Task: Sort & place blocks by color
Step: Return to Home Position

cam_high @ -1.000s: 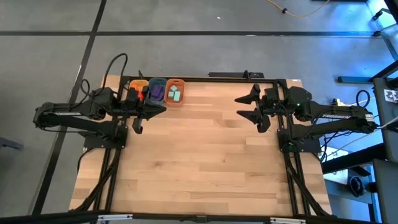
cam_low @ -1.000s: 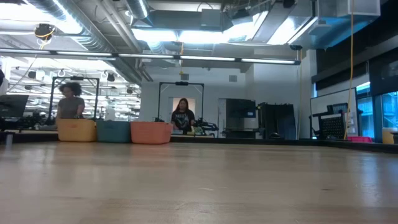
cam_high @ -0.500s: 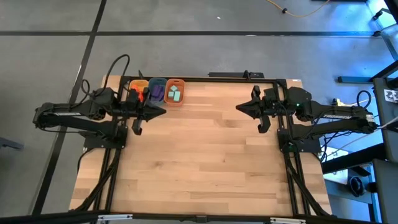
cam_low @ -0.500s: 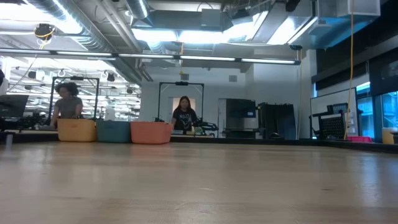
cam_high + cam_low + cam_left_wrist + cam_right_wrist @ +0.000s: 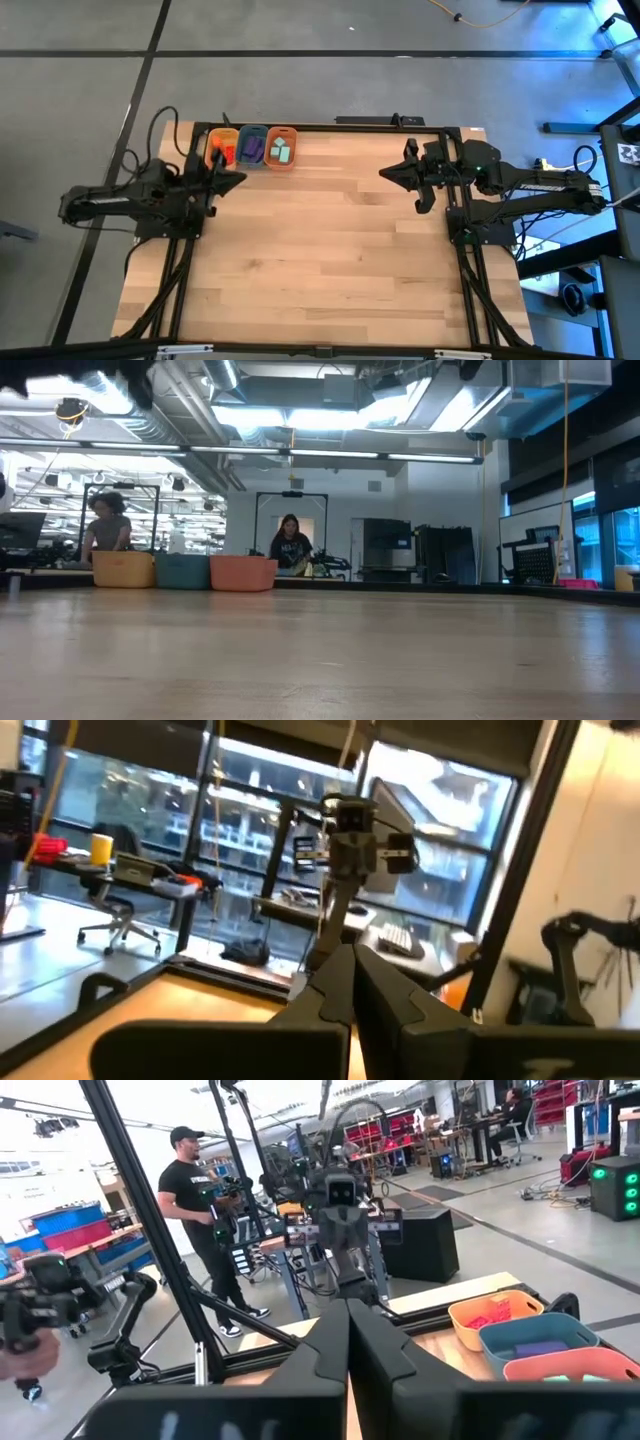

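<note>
Presently the left gripper [image 5: 352,956] is clenched on nothing: its wrist view shows the two fingers [image 5: 330,995] pressed flat together. From above it hangs over the left side of the table [image 5: 330,260], near the tubs but clear of them, pointing across toward the other arm.

Right gripper [image 5: 347,1312] is the same, with its fingers [image 5: 325,1345] closed against each other and nothing between them. It sits at the table's right side, well apart from the tubs, facing the left arm.

Blocks are all in the tubs, which stand in a row touching side by side at the table's far left corner:
- orange-red blocks [image 5: 222,152] in the yellow tub [image 5: 124,570]
- purple blocks [image 5: 252,150] in the blue tub [image 5: 182,572]
- mint blocks [image 5: 283,152] in the orange tub [image 5: 243,573]

Counts per tub cannot be made out. No block shows on the bare wood.

Low view: neither gripper reaches table level. Room behind — two people [image 5: 290,546] at the back past the tubs. Right wrist view also catches a person [image 5: 200,1210] in a dark shirt and cap, standing beyond the table among equipment.
</note>
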`<move>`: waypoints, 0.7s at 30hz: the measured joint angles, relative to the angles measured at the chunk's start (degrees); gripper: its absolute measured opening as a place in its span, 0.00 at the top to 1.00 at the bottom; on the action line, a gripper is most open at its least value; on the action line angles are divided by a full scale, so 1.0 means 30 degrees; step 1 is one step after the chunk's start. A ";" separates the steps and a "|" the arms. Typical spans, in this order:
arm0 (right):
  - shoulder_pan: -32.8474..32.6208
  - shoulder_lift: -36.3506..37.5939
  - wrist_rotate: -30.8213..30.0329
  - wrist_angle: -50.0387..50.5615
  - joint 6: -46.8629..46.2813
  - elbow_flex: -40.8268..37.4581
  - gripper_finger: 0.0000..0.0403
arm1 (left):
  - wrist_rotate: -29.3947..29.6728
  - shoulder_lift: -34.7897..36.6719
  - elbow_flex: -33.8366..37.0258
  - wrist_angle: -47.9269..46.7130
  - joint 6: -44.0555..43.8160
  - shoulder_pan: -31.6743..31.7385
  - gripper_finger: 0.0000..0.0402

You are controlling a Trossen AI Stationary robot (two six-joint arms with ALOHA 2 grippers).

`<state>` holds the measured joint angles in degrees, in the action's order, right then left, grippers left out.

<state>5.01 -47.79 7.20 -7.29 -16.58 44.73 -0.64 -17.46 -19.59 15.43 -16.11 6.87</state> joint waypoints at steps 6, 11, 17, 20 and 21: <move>-0.0003 -0.0007 0.0015 0.0604 -0.0891 0.0000 1.00 | 0.0403 0.1874 0.3597 0.2647 -0.0915 -0.0646 1.00; -0.0001 -0.0007 0.0029 0.0977 -0.1061 0.0000 1.00 | 0.0810 0.2781 0.5173 0.3775 -0.1087 -0.1247 1.00; -0.0007 -0.0007 0.0000 0.0984 -0.2255 0.0000 1.00 | 0.0870 0.3720 0.6387 0.3228 -0.1456 -0.1643 1.00; 0.0000 -0.0015 0.0000 0.1026 -0.2812 0.0000 1.00 | 0.0817 0.4254 0.6387 0.2530 -0.1430 -0.1843 1.00; -0.0007 -0.0015 0.0000 0.1099 -0.2878 0.0000 1.00 | 0.0726 0.4454 0.6387 0.2360 -0.1295 -0.1877 1.00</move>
<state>4.99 -47.83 7.20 -3.99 -25.21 44.73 1.54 -4.10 -0.43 22.51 -20.00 1.24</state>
